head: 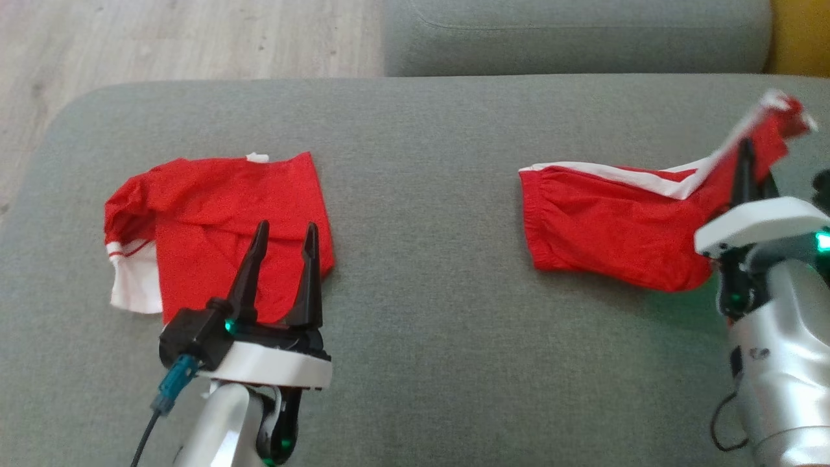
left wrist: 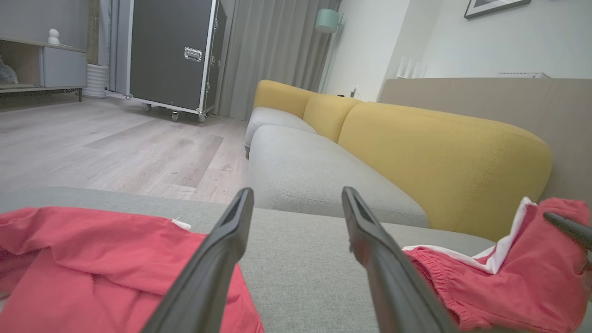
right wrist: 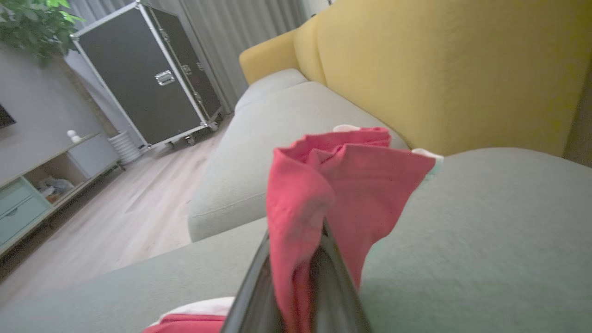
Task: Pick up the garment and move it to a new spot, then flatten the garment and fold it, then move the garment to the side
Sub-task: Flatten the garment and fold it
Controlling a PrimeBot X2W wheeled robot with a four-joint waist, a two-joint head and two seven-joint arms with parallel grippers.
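Note:
Two red garments lie on the grey cushion. At the left is a folded red piece with white trim, which the left wrist view has at its lower left. My left gripper hovers open over that piece's near right part, with nothing between its fingers. At the right lie red shorts with a white side stripe. My right gripper is shut on their far right corner and holds it lifted off the cushion. In the right wrist view the red cloth drapes over the closed fingers.
A second grey seat cushion lies beyond, with the yellow sofa back to the right. Wooden floor runs past the cushion's far left edge. A black flight case stands farther off. Bare cushion separates the two garments.

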